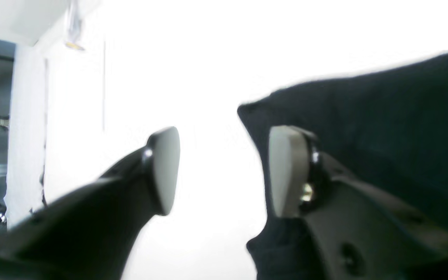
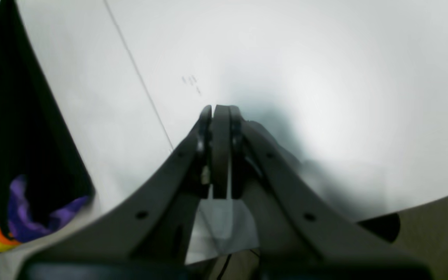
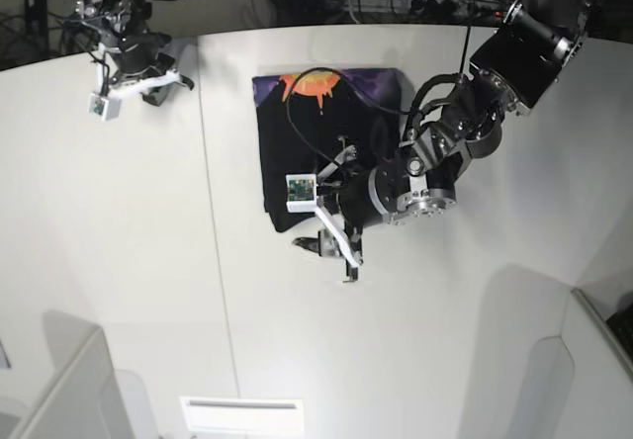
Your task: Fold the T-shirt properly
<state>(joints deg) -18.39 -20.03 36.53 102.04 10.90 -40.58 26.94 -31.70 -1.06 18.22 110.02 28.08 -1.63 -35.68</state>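
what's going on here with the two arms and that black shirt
A two-armed robot is folding a black T-shirt on a white table. The shirt lies in a compact folded rectangle with its orange and purple print showing at the far end. The left gripper is raised above the shirt's near edge, jaws apart with nothing between them; one pad is over the cloth. The right gripper is shut and empty, parked off to the side over bare table.
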